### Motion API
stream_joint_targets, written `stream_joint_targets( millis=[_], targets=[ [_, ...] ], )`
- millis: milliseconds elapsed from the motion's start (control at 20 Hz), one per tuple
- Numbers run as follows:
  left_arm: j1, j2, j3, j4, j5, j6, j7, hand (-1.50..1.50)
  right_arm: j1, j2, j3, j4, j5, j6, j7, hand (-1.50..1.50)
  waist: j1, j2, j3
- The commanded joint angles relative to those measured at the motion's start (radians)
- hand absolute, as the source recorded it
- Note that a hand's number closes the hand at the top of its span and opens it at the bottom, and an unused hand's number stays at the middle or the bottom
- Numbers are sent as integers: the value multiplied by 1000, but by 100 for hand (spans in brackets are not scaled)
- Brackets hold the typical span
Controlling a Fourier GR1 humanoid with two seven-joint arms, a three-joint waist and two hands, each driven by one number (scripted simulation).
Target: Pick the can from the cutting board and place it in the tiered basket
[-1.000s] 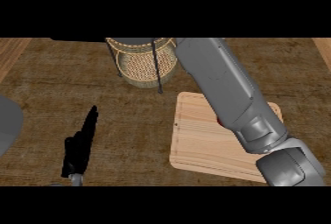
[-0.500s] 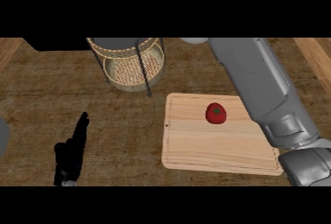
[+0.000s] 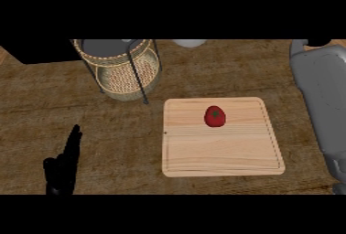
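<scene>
A brown woven-textured counter carries a pale cutting board and, at its eleven o'clock, the tiered basket. The red can lies on the board, well apart at two o'clock from the left hand, whose fingers are straight, pressed together, holding nothing. The right forearm runs along the right edge.

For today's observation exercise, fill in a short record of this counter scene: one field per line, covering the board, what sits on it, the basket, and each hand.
cutting board: pale wood, lying flat right of centre
on the board: a red can, on the far half
tiered basket: wicker with a dark wire frame, beyond the board's left corner
left hand: black, fingers straight, lower left, holding nothing
right hand: not visible; only the grey forearm shows at the right edge
</scene>
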Motion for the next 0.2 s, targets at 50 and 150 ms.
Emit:
stream_joint_targets(
  millis=[50, 150],
  targets=[
    [10, -22, 7, 12, 0, 29, 20, 0, 233, -126, -37, -304, -130, 166, 17, -150, -24, 5, -4],
    [19, -18, 2, 32, -1, 11, 4, 0, 297, -165, -56, -434, -176, 216, 60, -150, -26, 5, -6]
  ],
)
